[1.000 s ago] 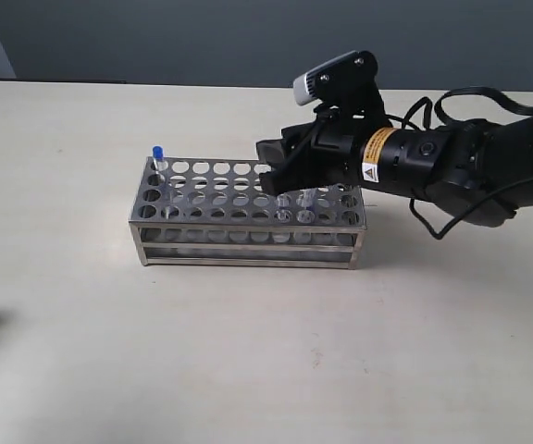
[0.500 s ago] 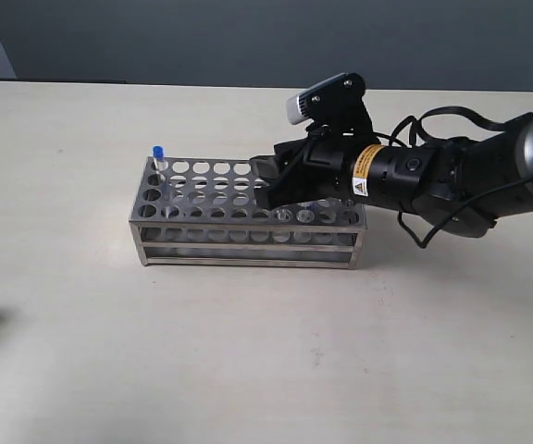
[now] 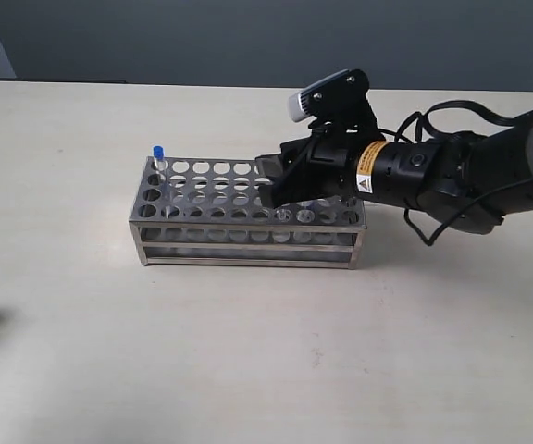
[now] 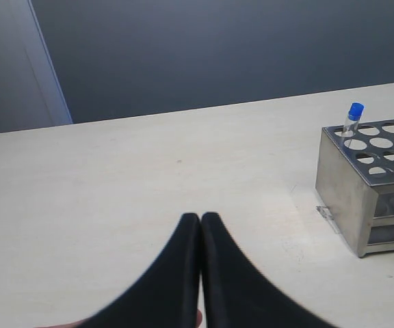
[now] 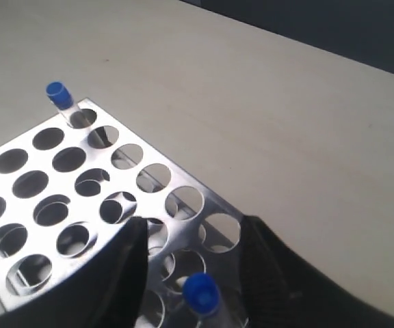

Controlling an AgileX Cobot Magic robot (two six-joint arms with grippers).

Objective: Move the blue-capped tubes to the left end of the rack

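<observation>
Right arm has dropped and levelled out over the last second, bringing the right gripper [image 3: 280, 182] in low over the right half of the rack [image 3: 202, 242]. It is still moving slowly, so I read it as lining up for a pick that is not yet taken.

Right gripper: jaws wide, nothing held. On my right wrist feed its black fingers [image 5: 118, 273] stand either side of a blue cap [image 5: 200, 292], with a gap on both sides. That second tube seems to sit in a hole near the rack's right end. Its lower part runs out of frame, and the exterior view hides it behind the gripper, so I'm not certain.

Left gripper [image 4: 200, 229]: tips pressed together on nothing, idle over the bare table [image 4: 115, 178], apart from the rack's left end.

One blue-capped tube [image 3: 157, 157] already stands upright in the back corner hole at the left end. Other tubes not made out.

Materials:
- rack: bright steel, reflective top plate punched with round holes, open sides, lower tiers
- tubes: slim, clear, round bright blue caps, standing proud of the plate
- fingers: matte black, curved
- table: pale, matte, lightly specked
</observation>
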